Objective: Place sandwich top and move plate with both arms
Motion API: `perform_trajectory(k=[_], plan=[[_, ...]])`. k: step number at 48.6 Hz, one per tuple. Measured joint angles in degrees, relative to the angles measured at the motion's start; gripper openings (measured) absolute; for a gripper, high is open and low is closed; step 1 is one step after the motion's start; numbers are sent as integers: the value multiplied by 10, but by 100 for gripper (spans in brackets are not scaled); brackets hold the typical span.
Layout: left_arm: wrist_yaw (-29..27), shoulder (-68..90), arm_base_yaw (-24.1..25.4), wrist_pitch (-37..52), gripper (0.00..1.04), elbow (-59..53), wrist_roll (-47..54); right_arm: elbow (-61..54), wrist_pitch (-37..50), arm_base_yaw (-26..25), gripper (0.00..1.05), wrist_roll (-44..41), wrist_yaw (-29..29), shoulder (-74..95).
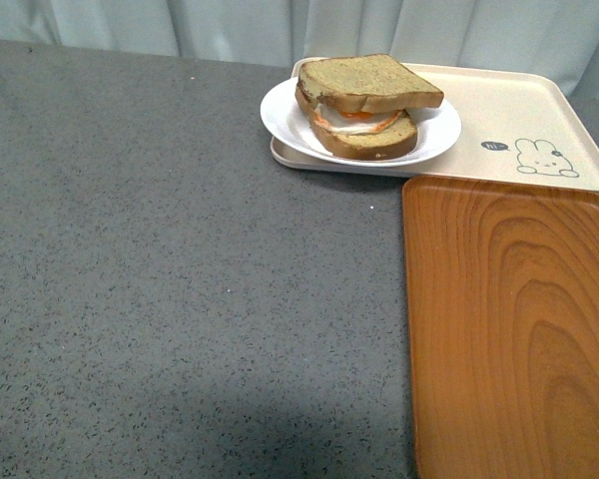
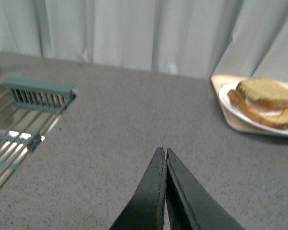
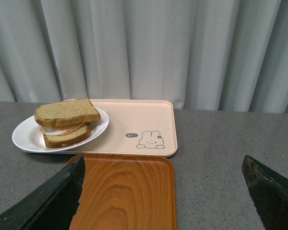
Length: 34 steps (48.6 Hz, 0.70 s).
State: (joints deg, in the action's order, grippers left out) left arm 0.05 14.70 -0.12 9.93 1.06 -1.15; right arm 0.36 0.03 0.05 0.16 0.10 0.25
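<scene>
Landmark: the cream tray (image 1: pixel 509 115) with a rabbit drawing was taken as reference; it was seen lying on the grey speckled table (image 1: pixel 160 279), at the far edge by the curtain (image 3: pixel 149 48).
Plate: the white plate (image 1: pixel 285 125) was seen resting on the end of the cream tray away from the rabbit drawing, its rim overhanging the tray's edge there.
Sandwich top: the sandwich top (image 1: pixel 369 82) was seen lying on the fried egg (image 1: pixel 354 122) and the lower bread slice (image 1: pixel 369 142), on the plate, slightly skewed against the lower slice.
Wooden tray: the orange-brown wood-grain tray (image 1: pixel 514 329) was seen just beside the cream tray's near long edge, under the rabbit end.
Left claw: the left claw (image 2: pixel 165 191) was seen with its fingers pressed together on nothing, over bare table well apart from the cream tray.
Right claw: the right claw (image 3: pixel 165 201) was seen spread wide and empty, over the wooden tray, short of the cream tray.
Sink: a sink with a rack (image 2: pixel 19 124) was seen in the left wrist view, far from the cream tray.
</scene>
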Motion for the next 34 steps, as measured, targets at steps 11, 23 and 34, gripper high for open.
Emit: perform_trajectory(k=[11,23,34], plan=[[0,-143,0,-98,4,0,5,0,0,0,96,0,-2,0],[0,-144,0,-99,4,0,7,0,0,0,96,0,-2,0],[0,-144,0,-99,41,0,7,0,0,0,96,0,-2,0]])
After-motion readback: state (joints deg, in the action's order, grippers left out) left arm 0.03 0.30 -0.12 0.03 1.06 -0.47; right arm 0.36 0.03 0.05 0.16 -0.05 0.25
